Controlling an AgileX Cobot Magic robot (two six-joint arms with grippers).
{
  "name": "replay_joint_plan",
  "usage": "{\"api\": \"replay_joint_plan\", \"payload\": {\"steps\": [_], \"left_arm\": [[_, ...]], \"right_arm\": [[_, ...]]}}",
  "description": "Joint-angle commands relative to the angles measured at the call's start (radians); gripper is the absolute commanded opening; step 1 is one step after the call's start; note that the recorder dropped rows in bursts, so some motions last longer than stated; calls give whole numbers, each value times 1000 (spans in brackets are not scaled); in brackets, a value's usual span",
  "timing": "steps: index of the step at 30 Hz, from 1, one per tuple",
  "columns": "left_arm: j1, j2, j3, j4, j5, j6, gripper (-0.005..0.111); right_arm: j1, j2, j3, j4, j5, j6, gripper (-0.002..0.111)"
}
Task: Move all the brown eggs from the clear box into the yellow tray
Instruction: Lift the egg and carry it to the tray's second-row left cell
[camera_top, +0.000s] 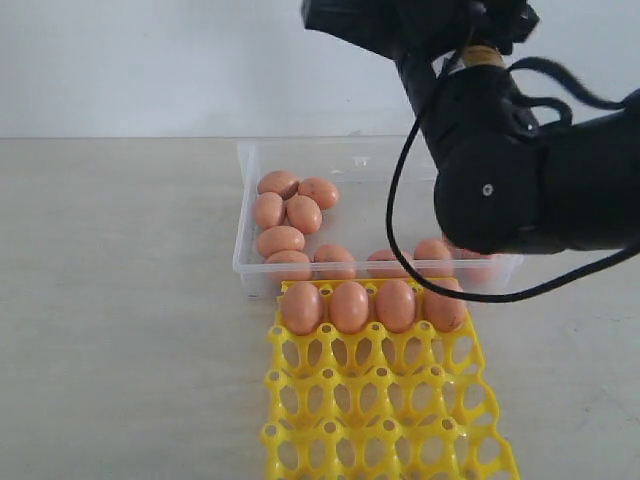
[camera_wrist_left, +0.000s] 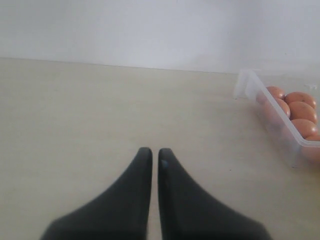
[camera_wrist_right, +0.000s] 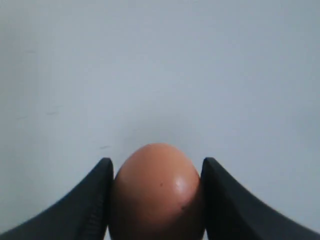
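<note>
One brown egg (camera_wrist_right: 157, 197) is clamped between the two black fingers of my right gripper (camera_wrist_right: 157, 166), seen against a plain pale background. In the exterior view the right arm (camera_top: 520, 180) looms over the right end of the clear box (camera_top: 241, 215), and its fingers are out of the frame. Several brown eggs (camera_top: 285, 212) lie in the box. The back row of the yellow tray (camera_top: 380, 400) holds several eggs (camera_top: 349, 306). My left gripper (camera_wrist_left: 155, 152) is shut on nothing, above bare table, left of the box (camera_wrist_left: 280, 120) and its eggs (camera_wrist_left: 300, 100).
The tray butts against the box's front wall. A black cable (camera_top: 400, 200) loops down from the right arm in front of the box. A pale wall (camera_top: 150, 60) stands behind the table.
</note>
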Motion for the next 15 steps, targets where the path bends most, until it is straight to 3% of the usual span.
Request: {"api": "replay_joint_plan", "payload": {"steps": [1,7,10,15], "left_arm": [[-4,-2,4,4,-13,4,4],[-4,-2,4,4,-13,4,4],[-4,-2,4,4,-13,4,4],[-4,-2,4,4,-13,4,4]], "right_arm": [[81,-34,31,-538,364,439,0],[253,140,186,-252,299,308,0],[298,211,215,-221,199,270,0],[344,187,213,-73,247,134,0]]}}
